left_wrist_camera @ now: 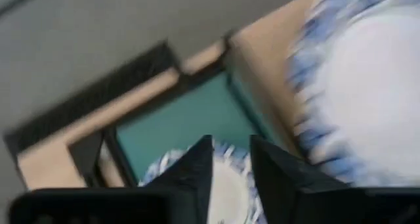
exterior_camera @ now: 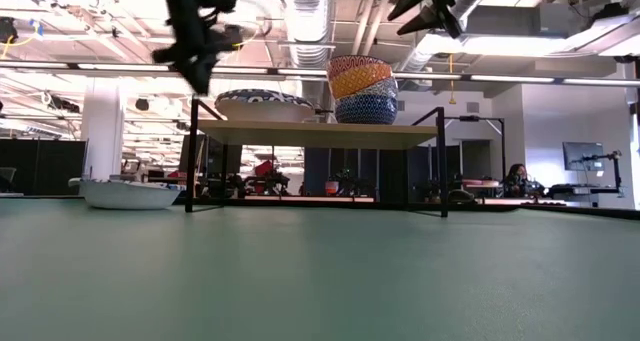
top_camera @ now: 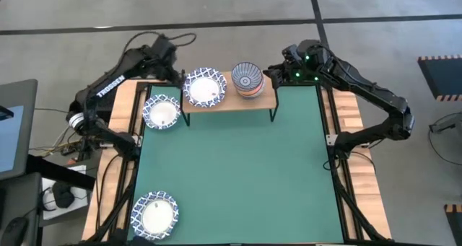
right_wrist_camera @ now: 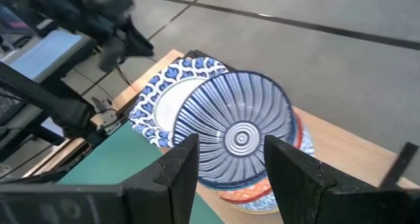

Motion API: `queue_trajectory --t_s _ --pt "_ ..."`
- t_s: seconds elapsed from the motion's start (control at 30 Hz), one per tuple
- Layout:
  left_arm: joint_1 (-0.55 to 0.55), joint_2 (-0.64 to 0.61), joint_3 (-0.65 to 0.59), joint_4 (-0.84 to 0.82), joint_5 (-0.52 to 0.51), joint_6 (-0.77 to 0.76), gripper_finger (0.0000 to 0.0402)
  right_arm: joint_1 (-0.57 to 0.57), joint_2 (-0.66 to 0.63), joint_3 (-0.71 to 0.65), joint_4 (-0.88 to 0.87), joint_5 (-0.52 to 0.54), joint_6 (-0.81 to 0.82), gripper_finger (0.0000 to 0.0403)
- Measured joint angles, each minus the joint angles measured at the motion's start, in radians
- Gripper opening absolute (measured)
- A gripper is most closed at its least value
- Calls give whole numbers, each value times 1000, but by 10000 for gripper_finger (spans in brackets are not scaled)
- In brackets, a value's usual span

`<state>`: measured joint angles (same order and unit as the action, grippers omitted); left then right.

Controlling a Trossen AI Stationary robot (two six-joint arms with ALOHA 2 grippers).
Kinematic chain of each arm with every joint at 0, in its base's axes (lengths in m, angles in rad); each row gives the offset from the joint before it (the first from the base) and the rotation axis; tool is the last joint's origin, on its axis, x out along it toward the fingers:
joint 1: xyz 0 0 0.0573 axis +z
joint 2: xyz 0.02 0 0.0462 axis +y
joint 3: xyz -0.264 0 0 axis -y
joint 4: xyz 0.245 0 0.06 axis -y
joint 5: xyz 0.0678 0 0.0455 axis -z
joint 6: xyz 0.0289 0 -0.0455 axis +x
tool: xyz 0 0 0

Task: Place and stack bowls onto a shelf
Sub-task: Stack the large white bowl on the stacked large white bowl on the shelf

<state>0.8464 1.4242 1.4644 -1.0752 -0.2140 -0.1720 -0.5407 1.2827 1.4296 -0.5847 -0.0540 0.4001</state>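
The shelf [top_camera: 263, 100] stands at the mat's far edge. On its plank sit a blue lattice bowl [top_camera: 204, 89] and a stack of small bowls [top_camera: 247, 78] with the ray-patterned bowl [right_wrist_camera: 239, 132] on top. A lattice bowl [top_camera: 161, 112] lies on the mat beside the shelf's left end, and another [top_camera: 154, 215] lies at the front left. My left gripper [top_camera: 175, 76] is open and empty above the shelf's left end. My right gripper [top_camera: 276, 74] is open and empty just right of the small-bowl stack. In the low view, both grippers hang above the plank [exterior_camera: 320, 133].
The green mat [top_camera: 238, 174] covers the table between wooden side strips [top_camera: 354, 130]. The shelf's thin black legs [exterior_camera: 442, 161] stand on the mat's far part. A screen and cables lie off the table's left side [top_camera: 18, 130].
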Motion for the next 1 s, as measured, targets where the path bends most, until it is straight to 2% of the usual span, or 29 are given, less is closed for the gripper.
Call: queue_trajectory --t_s 0.17,0.37,0.5,0.77,1.0 --pt "68 -77 -258 72 -19 -107 160 20 0 0 4 0 11 195" --pt "111 -114 -441 134 -58 -219 211 21 0 0 8 0 28 195" --pt "114 -112 -474 215 -133 -252 219 21 0 1 29 1 49 195" --pt "101 -45 -481 275 -269 -384 220 47 1 1 38 2 71 195" --pt "115 18 -481 283 -223 -551 220 80 1 1 5 2 70 195"
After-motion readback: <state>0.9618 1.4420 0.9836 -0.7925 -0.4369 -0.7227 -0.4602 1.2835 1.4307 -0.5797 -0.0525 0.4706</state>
